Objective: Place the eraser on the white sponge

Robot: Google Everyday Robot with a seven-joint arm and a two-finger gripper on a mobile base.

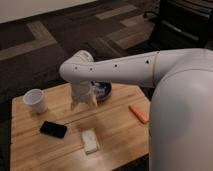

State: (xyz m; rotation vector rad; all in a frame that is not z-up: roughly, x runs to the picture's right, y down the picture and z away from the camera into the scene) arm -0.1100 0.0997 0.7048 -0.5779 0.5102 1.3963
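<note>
Nearest to us, filling the lower right of the frame, is the robot's white body (pixel 185 120), and its arm (pixel 125 70) reaches from there toward the left across the middle of the picture. Below it lies the wooden table (pixel 117 137).

At the bottom centre of the table we see the white sponge (pixel 90 140), lying flat with nothing on it. Just to its left and slightly higher in the frame lies the eraser (pixel 53 129), flat on the wood, near the sponge but not touching it. Toward the right edge of the table an orange marker (pixel 138 113) lies by itself.

Farther back, the gripper (pixel 84 105) hangs over the middle of the table, pointing down, above and to the right of the eraser. Its fingers (pixel 75 105) are spread wide and we see nothing between them.

Behind it sit a white cup (pixel 35 100) at the left and a dark bowl (pixel 104 91), partly hidden by the gripper.

We judge that the task has barely begun: the eraser is not yet grasped, so reaching it, lifting it and setting it on the sponge all remain.
</note>
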